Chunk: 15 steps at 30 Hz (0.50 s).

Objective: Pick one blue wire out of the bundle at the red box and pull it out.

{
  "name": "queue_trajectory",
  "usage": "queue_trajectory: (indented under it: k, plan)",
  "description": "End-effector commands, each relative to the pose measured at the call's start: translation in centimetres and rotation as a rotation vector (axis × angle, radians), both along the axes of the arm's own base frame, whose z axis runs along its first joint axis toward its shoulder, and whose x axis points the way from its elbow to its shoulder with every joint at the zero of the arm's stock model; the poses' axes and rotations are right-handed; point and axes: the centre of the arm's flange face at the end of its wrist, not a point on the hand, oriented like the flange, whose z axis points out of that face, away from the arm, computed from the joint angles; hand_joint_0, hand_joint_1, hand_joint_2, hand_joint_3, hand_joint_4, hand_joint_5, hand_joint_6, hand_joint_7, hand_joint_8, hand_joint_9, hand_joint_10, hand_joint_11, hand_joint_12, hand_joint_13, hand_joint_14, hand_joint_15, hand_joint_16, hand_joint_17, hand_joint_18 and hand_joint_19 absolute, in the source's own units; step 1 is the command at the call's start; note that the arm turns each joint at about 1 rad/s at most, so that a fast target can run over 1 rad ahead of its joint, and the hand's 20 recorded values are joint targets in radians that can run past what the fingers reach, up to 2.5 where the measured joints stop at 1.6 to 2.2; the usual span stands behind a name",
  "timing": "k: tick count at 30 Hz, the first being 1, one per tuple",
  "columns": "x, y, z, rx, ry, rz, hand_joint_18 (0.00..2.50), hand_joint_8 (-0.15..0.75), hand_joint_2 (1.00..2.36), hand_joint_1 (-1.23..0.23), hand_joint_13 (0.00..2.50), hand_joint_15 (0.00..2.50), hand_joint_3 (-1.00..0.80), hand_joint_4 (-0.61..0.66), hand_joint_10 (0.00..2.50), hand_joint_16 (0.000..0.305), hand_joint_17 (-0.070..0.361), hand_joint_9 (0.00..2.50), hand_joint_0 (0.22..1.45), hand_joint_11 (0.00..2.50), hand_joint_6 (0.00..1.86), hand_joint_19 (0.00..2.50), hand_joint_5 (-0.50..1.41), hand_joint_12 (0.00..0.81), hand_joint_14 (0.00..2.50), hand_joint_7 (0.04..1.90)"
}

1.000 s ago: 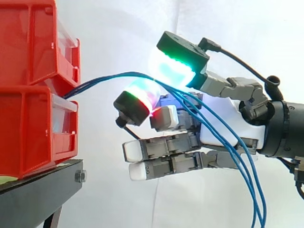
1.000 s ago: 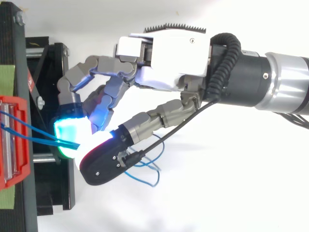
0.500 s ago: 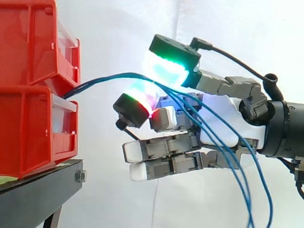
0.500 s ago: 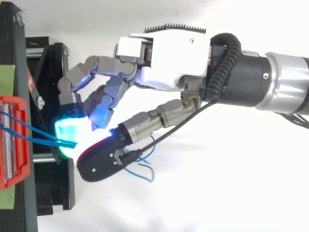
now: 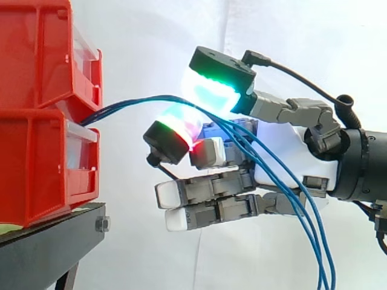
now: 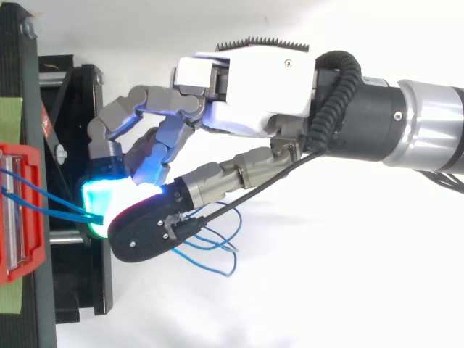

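Several blue wires run from the red box; the robot hand pinches them between glowing fingertips; their slack hangs down.

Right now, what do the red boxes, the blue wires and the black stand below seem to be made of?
The red boxes look like glossy moulded plastic: even colour, soft highlights. The blue wires are probably metal cores in smooth plastic insulation; they bend in loose curves. The black stand is likely matt painted metal, with a bolt at its corner, though unsure.
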Motion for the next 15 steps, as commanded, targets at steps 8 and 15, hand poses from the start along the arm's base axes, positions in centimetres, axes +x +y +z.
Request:
queue_trajectory:
  k: [8,15]
  plan:
    - [-0.02,0.14,-0.08,0.001,0.001,0.001,0.60,0.310,1.00,-0.49,0.81,0.49,-0.50,0.18,0.02,0.065,0.147,1.24,0.44,0.83,0.85,0.44,-0.13,0.422,0.02,1.03]
    - [-0.01,0.14,-0.04,0.001,0.003,0.001,0.62,0.314,1.00,-0.61,0.83,0.48,-0.50,0.18,0.02,0.066,0.149,1.28,0.42,0.83,0.84,0.44,-0.12,0.423,0.02,1.05]
